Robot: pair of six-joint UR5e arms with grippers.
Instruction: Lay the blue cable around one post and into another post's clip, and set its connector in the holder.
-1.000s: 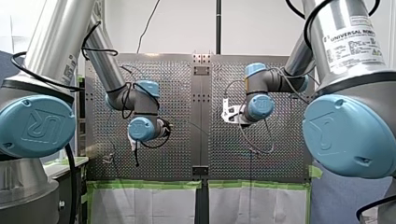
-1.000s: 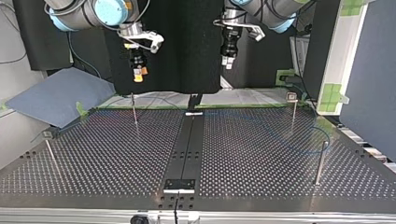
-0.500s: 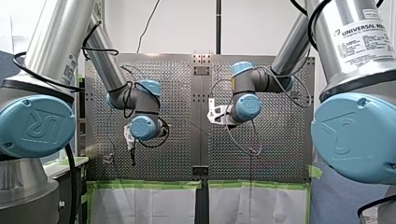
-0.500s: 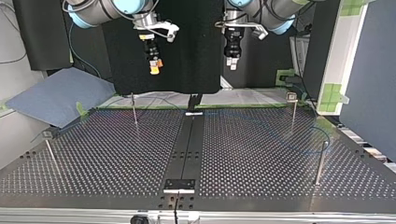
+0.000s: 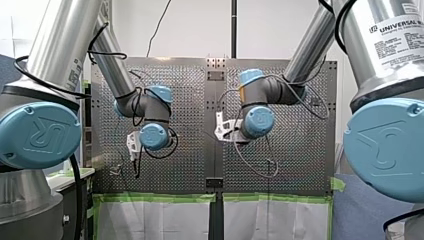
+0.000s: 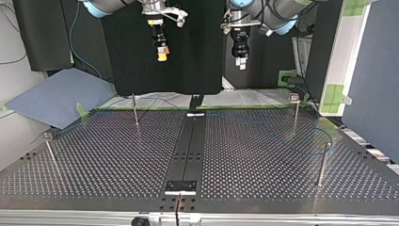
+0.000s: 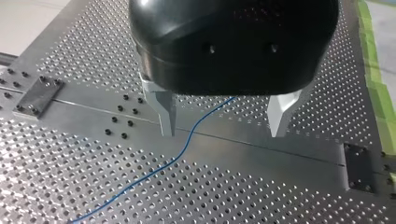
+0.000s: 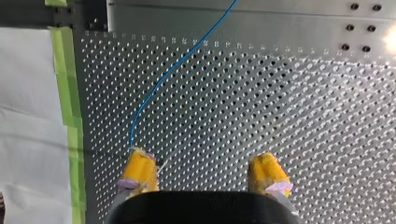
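My left gripper [image 7: 223,125] hangs above the centre strip [image 7: 261,150] of the table [image 7: 70,163], its two metal fingers [image 7: 166,112] standing well apart with nothing between them. Under it the blue cable [image 7: 180,155] lies flat on the table and crosses the centre strip at a slant. It passes below the gap between the fingers, nearer to one of them, then curves away over the perforated plate on one side of the strip. My right gripper [image 8: 203,173] is likewise spread wide and empty, its yellow pads [image 8: 139,169] over the perforated plate beside the centre strip. From that wrist the cable is seen coming off the strip and sweeping across the holes in one long curve, towards the green tape [image 8: 70,116] on the table edge where the strip ends. It goes out of sight behind one yellow pad, and whether it touches that pad cannot be told. In the top view both grippers hang high above the table, one on either side of the strip's line. Four thin posts [image 6: 295,113] stand upright, two on each side of the strip. The cable shows faintly on the plate near the pair on my left arm's side of the strip.
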